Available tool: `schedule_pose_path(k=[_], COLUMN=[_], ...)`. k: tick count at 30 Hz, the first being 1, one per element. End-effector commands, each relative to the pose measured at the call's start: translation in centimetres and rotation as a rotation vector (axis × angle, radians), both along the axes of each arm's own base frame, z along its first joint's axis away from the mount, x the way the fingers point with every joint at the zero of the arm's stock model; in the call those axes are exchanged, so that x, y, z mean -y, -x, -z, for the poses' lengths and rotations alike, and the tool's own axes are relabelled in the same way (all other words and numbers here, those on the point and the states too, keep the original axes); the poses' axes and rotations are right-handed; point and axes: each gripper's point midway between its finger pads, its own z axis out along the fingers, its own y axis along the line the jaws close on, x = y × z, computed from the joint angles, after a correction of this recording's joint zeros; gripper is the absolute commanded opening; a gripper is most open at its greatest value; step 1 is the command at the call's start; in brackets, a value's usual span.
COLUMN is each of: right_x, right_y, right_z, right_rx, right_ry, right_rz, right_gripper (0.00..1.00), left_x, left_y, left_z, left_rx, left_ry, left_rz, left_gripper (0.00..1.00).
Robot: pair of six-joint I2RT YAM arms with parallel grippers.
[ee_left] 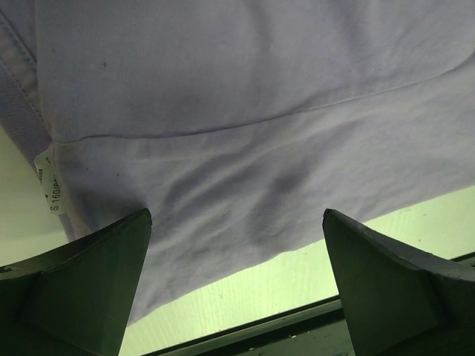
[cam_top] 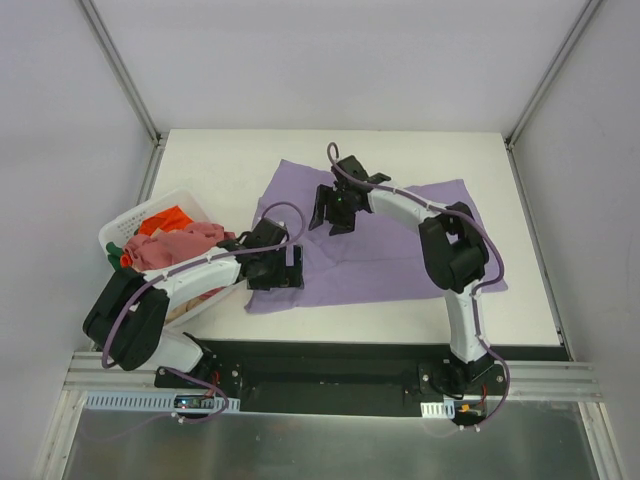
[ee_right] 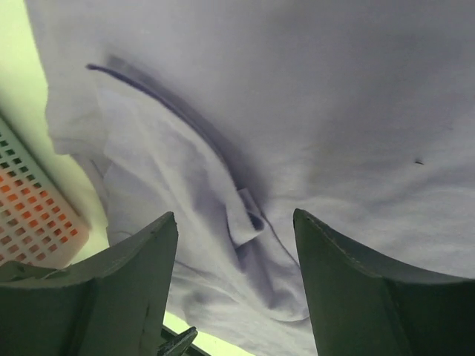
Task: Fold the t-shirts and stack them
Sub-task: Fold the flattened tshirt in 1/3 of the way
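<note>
Writing shows in 1 place only: a small white label [ee_left: 50, 185] sewn at the seam of the lavender t-shirt [cam_top: 400, 240], by a stitched edge. It reads "S 160/" before the print curls out of sight; a smaller line beside it is too blurred to read.

The lavender t-shirt lies spread on the white table [cam_top: 400, 150], creased, with 1 sleeve folded over near its left side. The left hand [cam_top: 290, 268] hangs over the shirt's near-left edge, its 2 fingers spread wide with nothing between them but the cloth below. The right hand [cam_top: 332, 212] hangs over the shirt's upper left part, its fingers apart and narrower than the left's, a raised crease of the cloth in the gap; it is not clamped on the crease.

Left of the lavender t-shirt stands a white plastic basket [cam_top: 125, 228], holding a salmon pink t-shirt [cam_top: 175, 245] heaped over an orange-red t-shirt [cam_top: 165, 218]. The left arm crosses in front of the basket and hides its near side.
</note>
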Motion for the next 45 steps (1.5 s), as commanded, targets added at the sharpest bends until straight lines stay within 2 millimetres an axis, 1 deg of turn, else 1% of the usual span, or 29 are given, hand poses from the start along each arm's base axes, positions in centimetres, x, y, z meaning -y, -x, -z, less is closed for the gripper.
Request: schedule_pose_path(k=[1, 3, 7, 11, 12, 15, 17, 18, 22, 23, 25, 28, 30, 32, 33, 34, 35, 37, 38, 39, 40, 43, 44, 45], right_x=[0.3, 0.3, -0.5, -1.4, -1.6, -1.7, -1.7, -1.9, -1.8, -1.4, -0.9, 0.0, 0.3, 0.5, 0.6, 0.8, 0.9, 1.4, 2.0, 2.5, 3.1, 5.6, 6.9, 8.3], right_y=[-0.8, -0.7, -0.5, -0.1, -0.1, -0.1, -0.3, -0.4, -1.4, -1.8, -2.6, -3.6, -3.9, -3.9, -4.0, -4.0, -4.2, -4.6, -5.2, -5.6, -5.7, -5.7, -5.4, -5.2], right_z=[-0.1, 0.5, 1.4, 1.6, 1.7, 1.6, 1.4, 1.1, 0.1, 0.2, -0.5, -1.0, -1.0, -0.9, -0.7, -0.6, -0.6, -1.0, -1.6, -2.7, -3.5, -6.5, -7.1, -8.2], right_rx=[-0.002, -0.009, -0.039, -0.047, -0.047, -0.041, -0.03, -0.022, 0.033, 0.048, 0.085, 0.133, 0.146, 0.143, 0.14, 0.14, 0.146, 0.162, 0.189, 0.208, 0.23, 0.306, 0.316, 0.33], right_ry=[0.044, 0.056, 0.032, 0.013, 0.008, 0.008, 0.006, -0.002, 0.011, 0.038, 0.08, 0.143, 0.175, 0.194, 0.205, 0.217, 0.23, 0.261, 0.29, 0.304, 0.325, 0.386, 0.409, 0.415], right_rz=[0.067, 0.072, 0.067, 0.046, 0.044, 0.048, 0.049, 0.047, 0.041, 0.047, 0.048, 0.043, 0.032, 0.023, 0.02, 0.02, 0.017, 0.007, 0.019, 0.03, 0.033, 0.075, 0.095, 0.124], right_gripper=[0.65, 0.59, 0.44, 0.36, 0.33, 0.16, 0.07, 0.0, 0.01, 0.01, 0.01, 0.01, 0.01, 0.04, 0.09, 0.17, 0.27, 0.55, 0.64, 0.82, 0.96, 0.96, 0.96, 0.96], left_x=[-0.9, -1.1, -1.2, -1.5, -1.5, -1.6, -1.7, -1.7, -1.9, -2.0, -2.1, -2.4, -2.4, -2.4, -2.4, -2.3, -2.2, -1.8, -1.5, -1.3, -1.0, -0.2, 0.0, 0.5], left_y=[0.4, 0.6, 1.0, 1.2, 1.2, 1.4, 1.4, 1.4, 1.7, 1.8, 1.9, 2.3, 2.6, 2.7, 2.7, 2.6, 2.6, 2.3, 2.2, 2.1, 1.9, 1.2, 0.9, 0.6], left_z=[1.4, 1.7, 2.2, 2.6, 2.7, 2.7, 2.7, 2.8, 3.0, 3.1, 3.2, 3.6, 3.6, 3.7, 3.6, 3.4, 3.3, 2.8, 2.5, 2.2, 1.8, 0.5, 0.0, -0.7], left_rx=[-0.018, -0.023, -0.041, -0.049, -0.05, -0.052, -0.051, -0.051, -0.058, -0.06, -0.064, -0.075, -0.082, -0.088, -0.084, -0.08, -0.078, -0.069, -0.065, -0.06, -0.052, -0.022, -0.009, 0.006], left_ry=[-0.035, -0.048, -0.054, -0.064, -0.065, -0.066, -0.069, -0.071, -0.076, -0.078, -0.08, -0.088, -0.086, -0.083, -0.081, -0.078, -0.073, -0.054, -0.041, -0.031, -0.018, 0.015, 0.026, 0.043], left_rz=[-0.024, -0.017, -0.003, -0.007, -0.011, -0.011, -0.014, -0.011, -0.011, -0.011, -0.011, -0.009, -0.005, -0.005, -0.006, -0.006, -0.003, 0.005, 0.011, 0.017, 0.022, 0.027, 0.028, 0.036], left_gripper=[0.99, 0.99, 0.99, 0.99, 0.99, 0.99, 0.99, 0.99, 0.99, 0.99, 0.99, 0.99, 0.99, 0.99, 0.99, 0.99, 0.99, 0.99, 0.99, 0.99, 0.99, 0.99, 0.99, 0.99])
